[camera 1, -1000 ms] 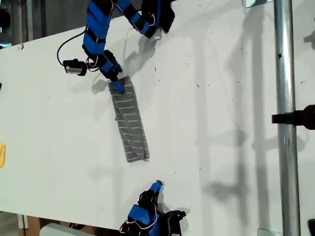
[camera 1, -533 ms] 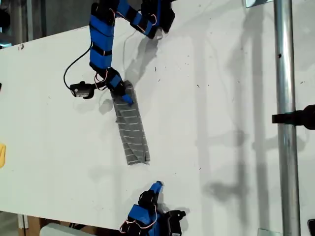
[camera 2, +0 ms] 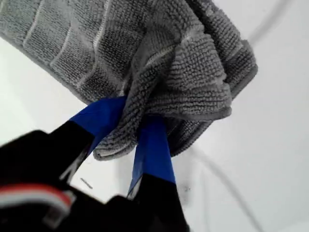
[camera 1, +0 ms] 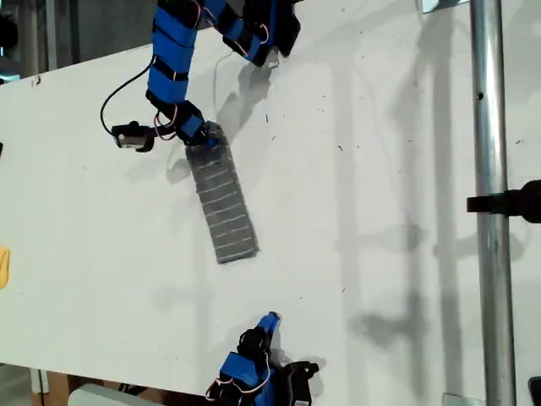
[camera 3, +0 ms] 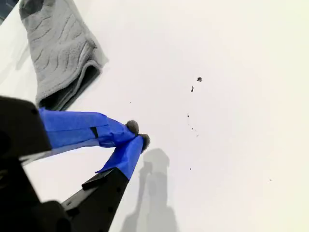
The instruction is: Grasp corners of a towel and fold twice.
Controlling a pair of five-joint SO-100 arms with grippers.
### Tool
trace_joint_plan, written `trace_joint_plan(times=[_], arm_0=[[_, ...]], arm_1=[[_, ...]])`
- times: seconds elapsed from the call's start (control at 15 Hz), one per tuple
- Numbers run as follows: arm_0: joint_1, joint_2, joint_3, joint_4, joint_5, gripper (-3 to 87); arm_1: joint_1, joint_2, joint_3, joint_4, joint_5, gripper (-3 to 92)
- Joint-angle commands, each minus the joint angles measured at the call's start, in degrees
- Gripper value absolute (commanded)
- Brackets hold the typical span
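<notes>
My first hand (camera 2: pixel 137 133) is clamped on a bunched end of the towel (camera 1: pixel 221 201), toward the exterior view's top left. Towel lies as a narrow folded strip on the white counter (camera 1: pixel 380 169), running diag. down-right in that view. My second hand (camera 3: pixel 137 135), tips together w/ nothing between, sits apart from the towel's near end, at exterior view's bottom.

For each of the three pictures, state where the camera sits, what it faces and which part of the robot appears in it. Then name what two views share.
Exterior view: from above, facing the white table; shows both blue arms and the towel.
First wrist view: rides my first gripper, looking along blue jaws clamped on a bunched towel end.
Second wrist view: rides my second gripper, jaws closed on nothing over bare table, towel end beyond.
Shared: all three views show the grey striped towel.
</notes>
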Motion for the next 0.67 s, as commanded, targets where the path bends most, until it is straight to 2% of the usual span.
trace_joint_plan(times=[0.0,0.07,0.27,0.4,0.6], arm_0=[[-0.9,0.4,-0.2,-0.4,1.3,-1.5],[-1.4,0.4,-0.2,-0.5,2.1,-1.5],[-0.4,0.4,-0.3,-0.4,1.6,-1.5],[-0.2,0.4,-0.3,-0.4,1.4,-1.5],[-0.5,0.4,-0.4,-0.4,1.8,-1.2]], arm_1=[[0.3,3.2,-0.2,-0.4,0.4,-0.2],[-0.2,-0.7,-1.9,-1.1,0.5,0.5],[-0.4,-10.3,-7.7,-1.5,1.1,13.9],[1.1,-12.2,-12.4,3.3,0.2,19.5],[3.5,-3.3,-17.9,17.6,-1.1,28.6]])
